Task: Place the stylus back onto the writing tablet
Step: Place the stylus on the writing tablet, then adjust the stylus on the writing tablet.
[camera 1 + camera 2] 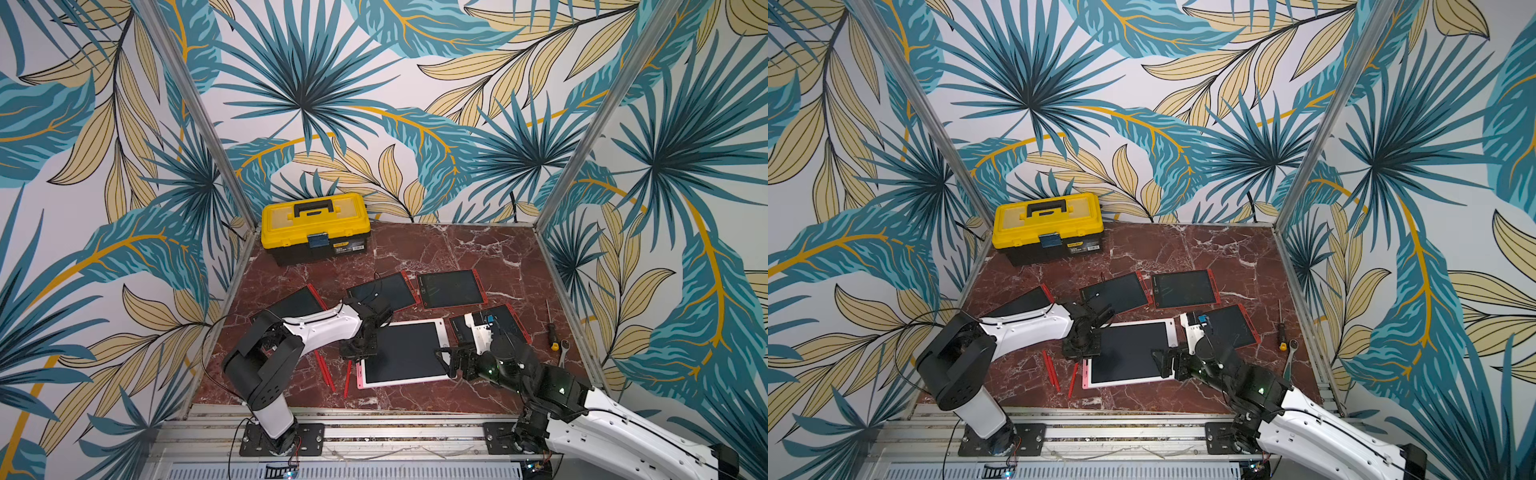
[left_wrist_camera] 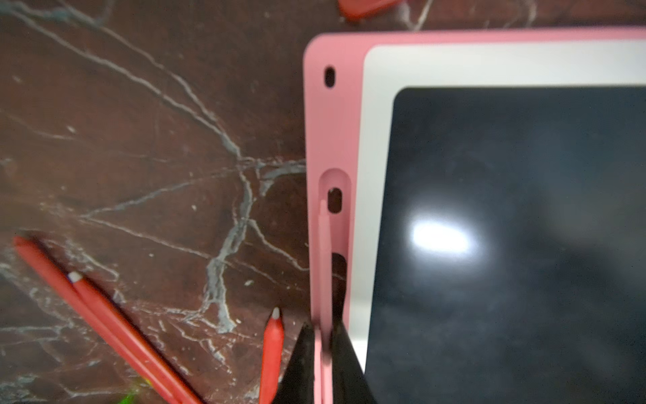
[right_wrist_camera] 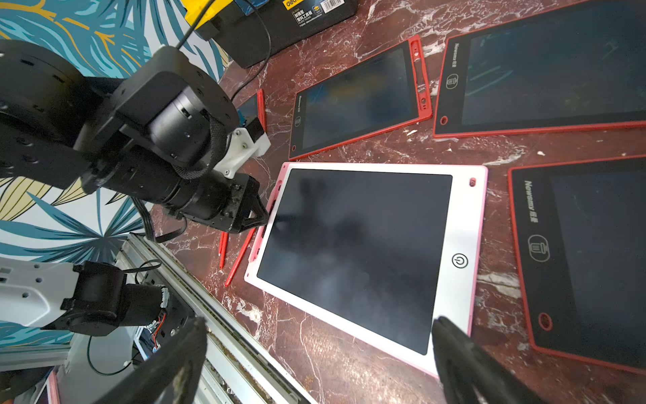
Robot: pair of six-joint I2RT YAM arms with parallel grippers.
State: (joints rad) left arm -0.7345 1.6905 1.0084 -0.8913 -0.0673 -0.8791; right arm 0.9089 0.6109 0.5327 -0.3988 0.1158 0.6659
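Pink stylus (image 2: 324,266) lay along the side slot (image 2: 334,178) of the pink-and-white tablet (image 2: 375,157), pinched between the narrow-set fingers of the left hand (image 2: 323,332). Whether it was fully seated could not be told, because the fingers hid one end. Best move, as judged: press it flat into the slot, check it sat flush, then part the fingers a little and lift straight up, with no sideways drag. Right hand (image 3: 320,321) gaped wide and empty at the tablet's opposite edge and could steady it. Red styluses (image 2: 271,353) lay on the worktop (image 2: 140,140) beside the tablet and were best avoided.

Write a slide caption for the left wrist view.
Left pincer grips the pink stylus at the edge slot of the pink tablet.
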